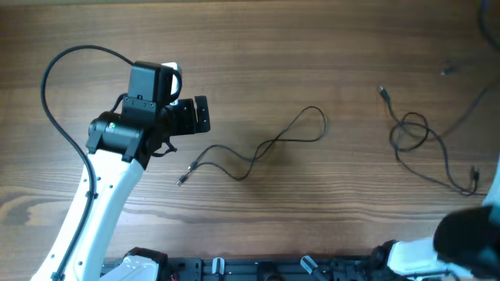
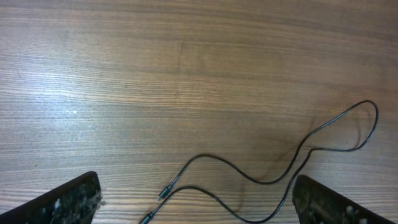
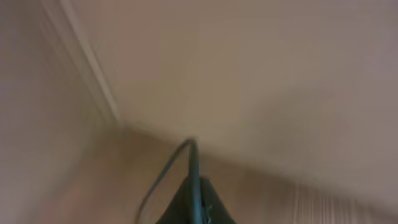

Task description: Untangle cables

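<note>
While the left arm (image 1: 109, 179) slants up from 7 o'clock, its wrist bends so the left claw (image 1: 199, 115) points toward 3 o'clock. The right arm (image 1: 469, 238) sits blurred at 5 o'clock. Two thin wires lie well apart on the table (image 1: 312, 47). The middle cable (image 1: 258, 150) has its plug ends just in front of the left claw, and the looped cable (image 1: 422, 144) is at 3 o'clock. A fainter strand (image 1: 476, 101) runs off at 2 o'clock. The left claw's fingers (image 2: 68, 199) are spread wide, holding nothing. The right claw is shut.
</note>
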